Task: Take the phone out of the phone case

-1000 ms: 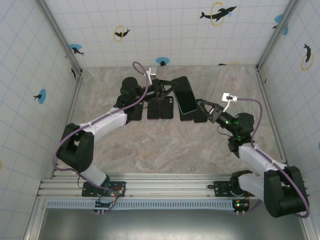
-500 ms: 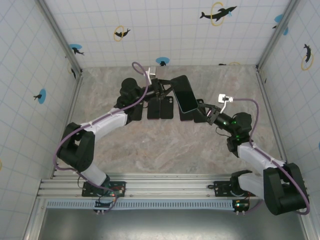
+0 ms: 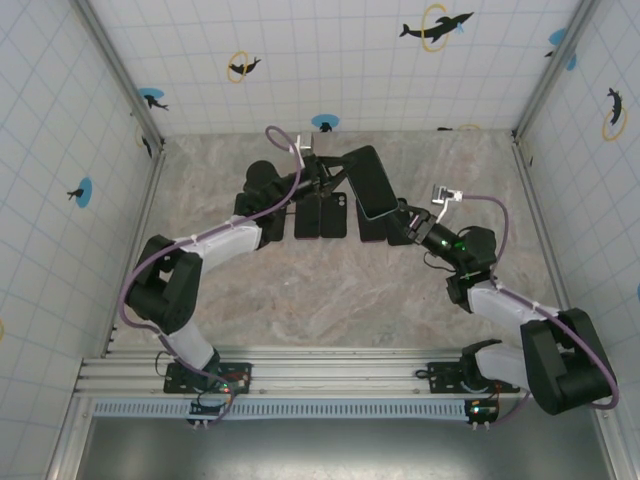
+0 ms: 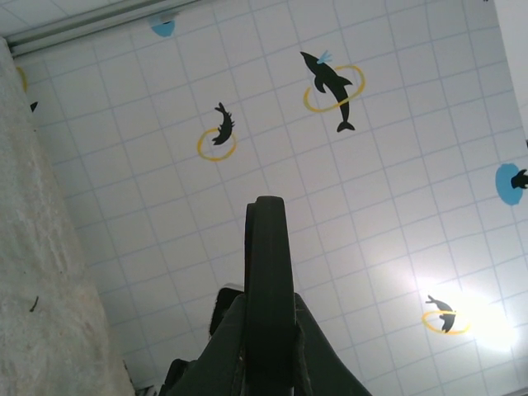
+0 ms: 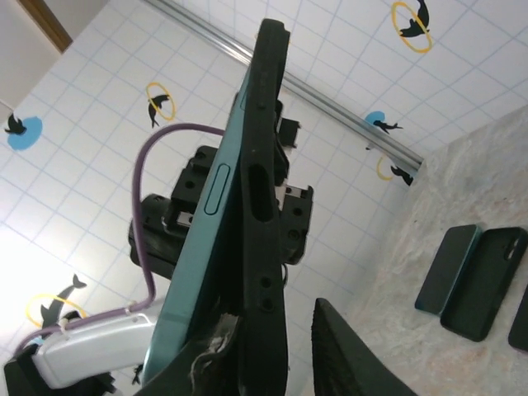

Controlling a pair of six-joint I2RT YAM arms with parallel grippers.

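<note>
Left end effector (image 4: 268,334) pinching phone case (image 4: 268,264) at 10 o'clock corner, as anchor; right end effector (image 5: 272,330) straddles 5 o'clock end, cannot tell if clamped; phone (image 5: 206,247) seems partly out.

Several dark rectangular phones (image 3: 333,215) and cases lie side by side on the beige marbled tabletop (image 3: 300,290); black dolphin stickers (image 3: 436,26) dot the white tiled walls (image 3: 300,50).

The tool (image 4: 270,342) grips the dark phone case (image 4: 270,247), seen edge-on.
</note>
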